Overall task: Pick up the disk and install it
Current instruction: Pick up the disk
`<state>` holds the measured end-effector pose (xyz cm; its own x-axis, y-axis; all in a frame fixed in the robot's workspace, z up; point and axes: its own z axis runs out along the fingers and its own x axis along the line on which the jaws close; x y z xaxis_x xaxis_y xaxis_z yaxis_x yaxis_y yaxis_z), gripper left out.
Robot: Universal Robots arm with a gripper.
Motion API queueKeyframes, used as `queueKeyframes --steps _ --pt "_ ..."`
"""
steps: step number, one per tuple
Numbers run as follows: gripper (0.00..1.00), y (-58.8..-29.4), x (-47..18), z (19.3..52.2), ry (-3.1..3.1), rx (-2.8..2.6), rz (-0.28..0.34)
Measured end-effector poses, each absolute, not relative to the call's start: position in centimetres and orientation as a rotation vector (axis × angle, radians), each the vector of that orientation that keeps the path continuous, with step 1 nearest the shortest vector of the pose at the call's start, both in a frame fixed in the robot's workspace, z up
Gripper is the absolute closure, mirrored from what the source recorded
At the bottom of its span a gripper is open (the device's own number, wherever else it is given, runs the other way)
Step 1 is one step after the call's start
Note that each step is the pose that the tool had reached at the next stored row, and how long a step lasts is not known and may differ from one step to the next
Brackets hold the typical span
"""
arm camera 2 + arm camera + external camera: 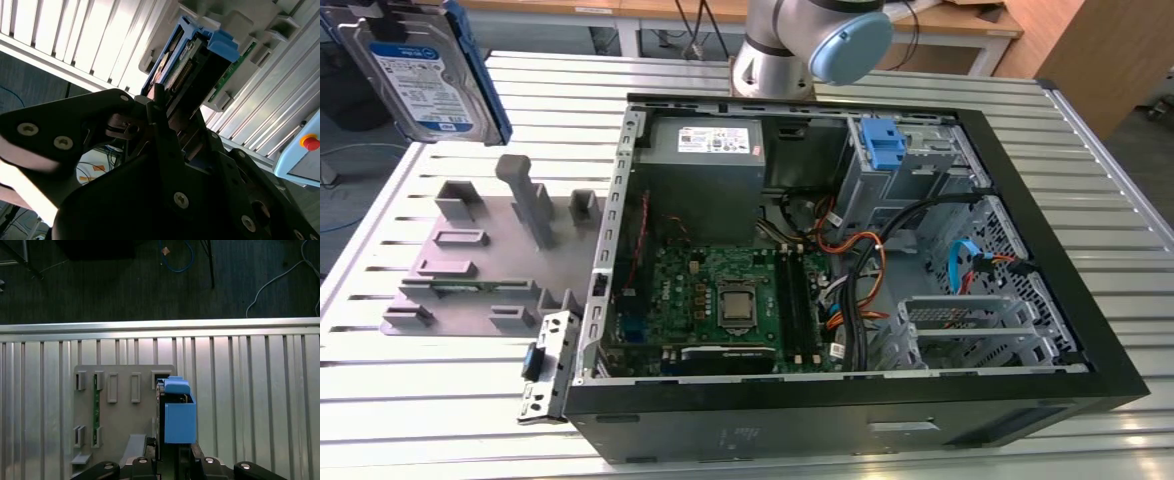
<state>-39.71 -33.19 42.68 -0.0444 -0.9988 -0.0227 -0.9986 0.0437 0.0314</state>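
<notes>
Exterior view looks down over the case (761,420); both wrist views face the fixture (125,415) (245,20).

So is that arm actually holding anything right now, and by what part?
Yes: the gripper is shut on the disk, clamping its upper end, so it hangs clear of the metal table.

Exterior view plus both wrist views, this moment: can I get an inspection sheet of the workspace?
Surface: ribbed silver metal table carrying a grey moulded fixture tray and an open black computer case.
Job's things: the disk, a flat silver hard drive in a blue plastic carrier, held in the air above the tray side, not in the case.
Clutter: green circuit strip standing in a tray slot.
Grippers: black gripper shut on the disk.
Cables: orange, black and blue wiring inside the case; blue floor cable.
Surroundings: wooden furniture, dark floor.
</notes>
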Motion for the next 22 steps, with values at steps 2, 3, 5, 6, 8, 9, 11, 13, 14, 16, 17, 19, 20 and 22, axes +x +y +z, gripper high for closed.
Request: queueKeyframes --steps 2,3,5,6,8,9,11,13,14,16,17,19,20,22 --pt "0.65 -33.2 -39.7 42.7 -2.266 2.168 -0.060" --pt "0.65 -33.2 -39.7 42.7 -2.266 2.168 -0.060" --pt "0.65 -33.2 -39.7 42.7 -2.265 2.168 -0.060" --pt "0.65 -33.2 -39.7 42.8 -2.265 2.168 -0.060" --pt "0.65 -33.2 -39.7 42.9 -2.266 2.168 -0.060" --pt "0.65 -33.2 -39.7 43.0 -2.266 2.168 -0.060" --pt "0.65 -33.2 -39.7 43.3 -2.266 2.168 -0.060" --pt "0.65 -33.2 -39.7 43.5 -2.266 2.168 -0.060" --pt "0.65 -33.2 -39.7 43.6 -2.266 2.168 -0.060" --pt "0.65 -33.2 -39.7 43.8 -2.266 2.168 -0.060" --pt "0.65 -33.2 -39.7 44.0 -2.266 2.168 -0.060" --pt "0.65 -33.2 -39.7 44.3 -2.266 2.168 -0.060" --pt "0.65 -33.2 -39.7 44.5 -2.266 2.168 -0.060" --pt "0.65 -33.2 -39.7 44.8 -2.266 2.168 -0.060"
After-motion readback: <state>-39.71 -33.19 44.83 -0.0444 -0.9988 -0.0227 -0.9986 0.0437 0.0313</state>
